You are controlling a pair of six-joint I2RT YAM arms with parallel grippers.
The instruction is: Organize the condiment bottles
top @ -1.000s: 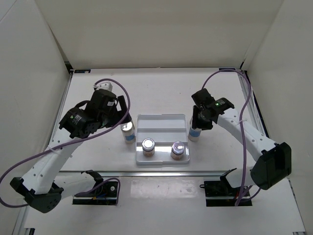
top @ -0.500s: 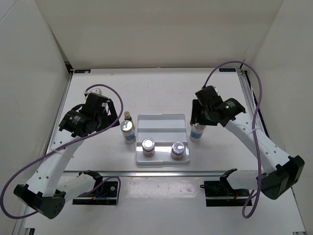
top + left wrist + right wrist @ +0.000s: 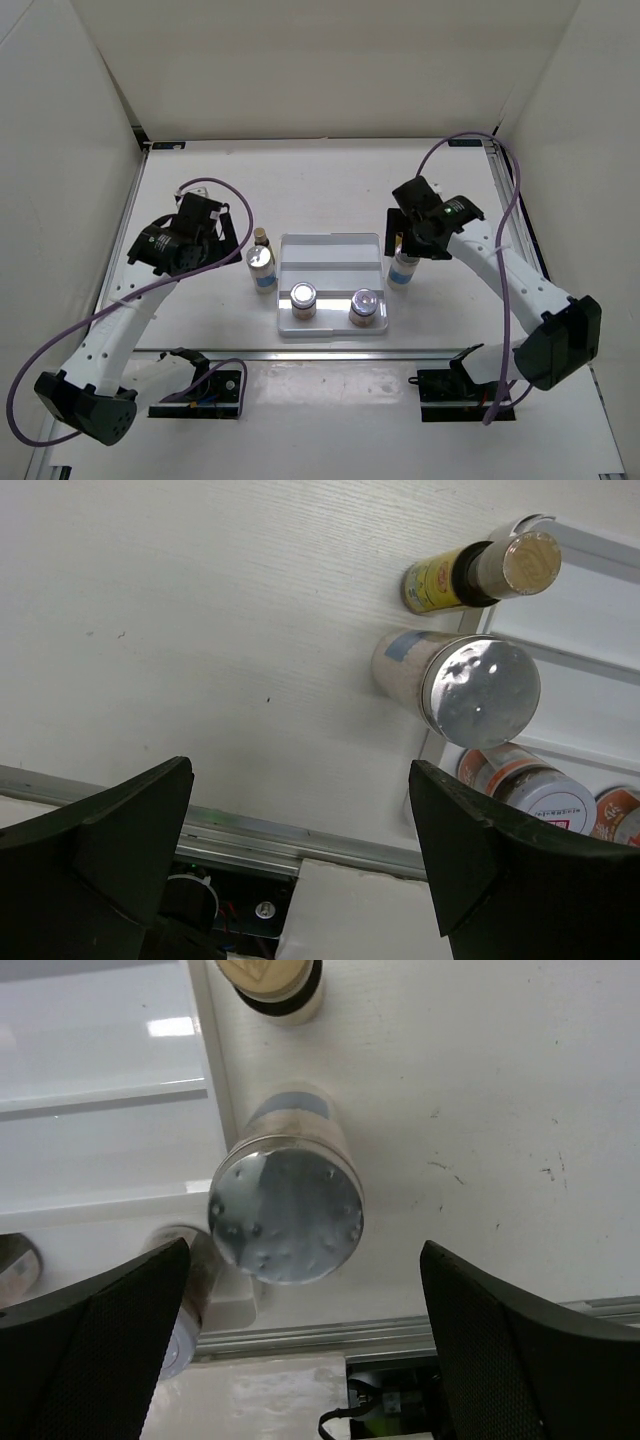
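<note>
Top external view: six condiment bottles, only two on the tray so far, and both tools are spread wide with nothing in them.

The left squat jar [image 3: 303,297] and right squat jar [image 3: 364,305] sit on the front step of the white tray [image 3: 330,245]. The rest stand on the bench [image 3: 200,180] just beside it. The left silver-lidded jar [image 3: 261,262] and left amber bottle [image 3: 261,237] are off its left edge, and the right silver-lidded jar [image 3: 403,268] and right amber bottle [image 3: 270,975] are off its right. The left tool [image 3: 300,770] hangs off to the side of its pair, while the right tool [image 3: 305,1248] hovers over its jar. Guessing these are light, rigid and a bit slick, so pinch the labelled body below the shiny lid. The slim amber ones look tippy, and with neighbours this close a bump seems likely.
</note>
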